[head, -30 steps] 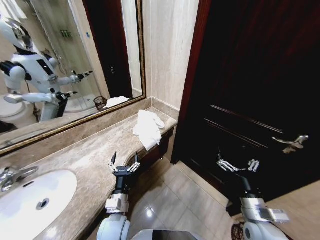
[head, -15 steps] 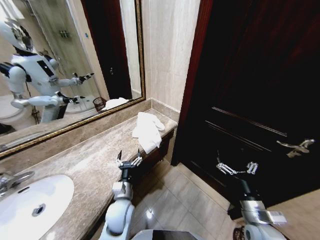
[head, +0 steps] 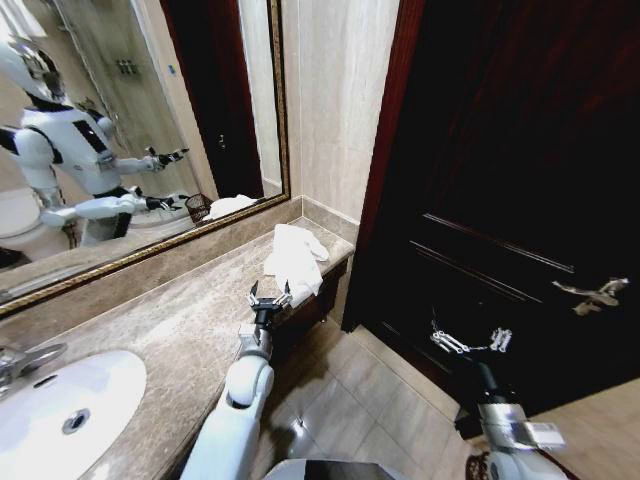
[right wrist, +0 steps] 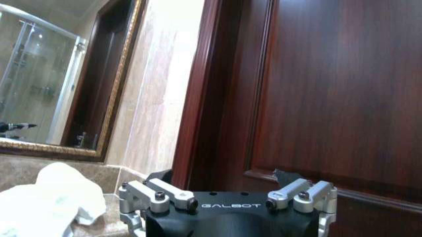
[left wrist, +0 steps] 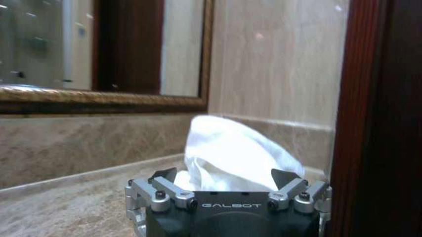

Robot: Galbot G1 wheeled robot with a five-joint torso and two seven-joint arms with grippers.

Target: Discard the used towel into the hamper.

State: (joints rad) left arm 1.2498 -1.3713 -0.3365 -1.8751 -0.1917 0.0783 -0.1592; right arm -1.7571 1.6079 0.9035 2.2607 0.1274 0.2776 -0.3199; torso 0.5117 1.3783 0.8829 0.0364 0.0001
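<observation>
Over the last second the left gripper [head: 270,295] has been reaching forward along the marble counter [head: 160,320], away from the sink [head: 60,400] and toward the far end by the wall, so that it is now arriving just short of the white towel [head: 296,258], which is lying crumpled where it was, at the counter's end beside the dark wooden door [head: 520,180]. That advance suggests the task is still in its opening reach: the towel is not yet picked up, and nothing has gone toward the hamper. The left gripper is standing wide, its jaws spread apart and empty; in the left wrist view the towel [left wrist: 231,158] is rising right beyond the spread fingers [left wrist: 161,190], very near them, though whether any fingertip is already brushing the cloth cannot be told. The right gripper [head: 470,341] is hanging low in front of the door, over the tiled floor [head: 350,400], likewise spread and holding nothing, well apart from the towel. The hamper itself is showing as a small dark wicker basket reflected in the mirror [head: 120,130].
</observation>
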